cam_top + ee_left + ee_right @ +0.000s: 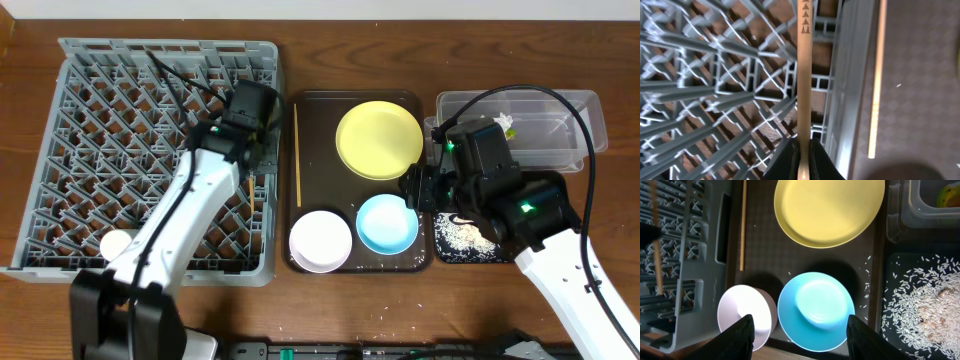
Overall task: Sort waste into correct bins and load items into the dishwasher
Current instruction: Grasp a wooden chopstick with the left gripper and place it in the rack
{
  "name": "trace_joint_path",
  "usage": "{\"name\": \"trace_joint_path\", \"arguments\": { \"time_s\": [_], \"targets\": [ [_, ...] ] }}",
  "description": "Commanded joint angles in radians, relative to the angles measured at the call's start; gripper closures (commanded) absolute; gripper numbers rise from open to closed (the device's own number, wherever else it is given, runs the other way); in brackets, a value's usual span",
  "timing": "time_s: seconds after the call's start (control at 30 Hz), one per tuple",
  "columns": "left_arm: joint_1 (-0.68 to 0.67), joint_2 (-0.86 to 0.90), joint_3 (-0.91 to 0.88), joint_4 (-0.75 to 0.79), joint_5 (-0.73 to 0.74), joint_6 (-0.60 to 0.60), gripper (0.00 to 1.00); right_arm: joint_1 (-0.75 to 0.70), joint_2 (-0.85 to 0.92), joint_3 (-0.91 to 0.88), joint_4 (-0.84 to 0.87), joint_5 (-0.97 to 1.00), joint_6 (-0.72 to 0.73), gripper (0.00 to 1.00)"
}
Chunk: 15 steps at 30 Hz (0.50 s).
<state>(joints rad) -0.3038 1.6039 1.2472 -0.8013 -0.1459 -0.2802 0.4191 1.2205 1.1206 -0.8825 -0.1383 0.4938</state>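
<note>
- The left gripper (804,150) is clamped on a wooden chopstick (805,75), which runs straight up the middle of the left wrist view from between the two dark fingers
- This chopstick hangs over the right edge of the grey dish rack (120,110), which fills the left side of the overhead view
- A second chopstick (296,155) lies on the dark tray (315,105) along its left rim, just beside the rack wall
- The right gripper (800,322) has its fingers spread wide apart and holds nothing; it hovers above the blue bowl (815,307) in the lower middle of the right wrist view
- A white bowl (745,315) sits just left of the blue bowl, near the tray's lower left corner
- A yellow plate (379,140) lies in the tray's upper right part
- A white cup (115,243) sits in the rack's lower left corner
- Loose rice (920,300) is spread over a black bin (445,250) at the lower right, and a few grains lie on the dark tray
- A clear box (560,110) stands at the upper right, with something yellow-green inside that is too small to identify
</note>
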Motion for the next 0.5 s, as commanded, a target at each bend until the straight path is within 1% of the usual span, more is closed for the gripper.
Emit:
{"name": "trace_joint_path", "arguments": {
  "time_s": [0.0, 0.03, 0.13, 0.17, 0.2, 0.33, 0.4, 0.43, 0.47],
  "targets": [
    [0.0, 0.066, -0.015, -0.002, 0.0, 0.017, 0.92, -0.006, 0.003, -0.004, -0.003, -0.002, 0.007, 0.43],
    [0.0, 0.078, -0.015, -0.002, 0.022, 0.017, 0.92, -0.006, 0.003, -0.004, -0.004, -0.002, 0.007, 0.43],
    [0.0, 0.082, -0.014, -0.001, 0.026, 0.017, 0.91, -0.006, 0.003, -0.004, -0.004, -0.002, 0.007, 0.43],
    [0.0, 0.08, -0.013, 0.001, 0.026, 0.017, 0.83, -0.006, 0.003, -0.004, -0.004, -0.002, 0.007, 0.43],
    [0.0, 0.079, -0.01, 0.0, 0.026, 0.017, 0.78, -0.006, 0.003, -0.004, -0.004, -0.002, 0.007, 0.43],
    [0.0, 0.043, 0.029, -0.029, 0.076, 0.018, 0.77, -0.006, 0.003, -0.004, -0.003, -0.001, 0.007, 0.42],
    [0.0, -0.003, 0.056, -0.03, 0.162, 0.024, 0.77, -0.006, 0.003, -0.004, -0.003, -0.001, 0.007, 0.41],
    [-0.004, -0.048, 0.066, 0.002, 0.283, 0.024, 0.77, -0.006, 0.003, -0.004, -0.003, -0.001, 0.007, 0.4],
    [-0.008, -0.061, 0.066, 0.017, 0.32, 0.024, 0.77, -0.006, 0.003, -0.004, -0.003, -0.001, 0.007, 0.4]
  ]
}}
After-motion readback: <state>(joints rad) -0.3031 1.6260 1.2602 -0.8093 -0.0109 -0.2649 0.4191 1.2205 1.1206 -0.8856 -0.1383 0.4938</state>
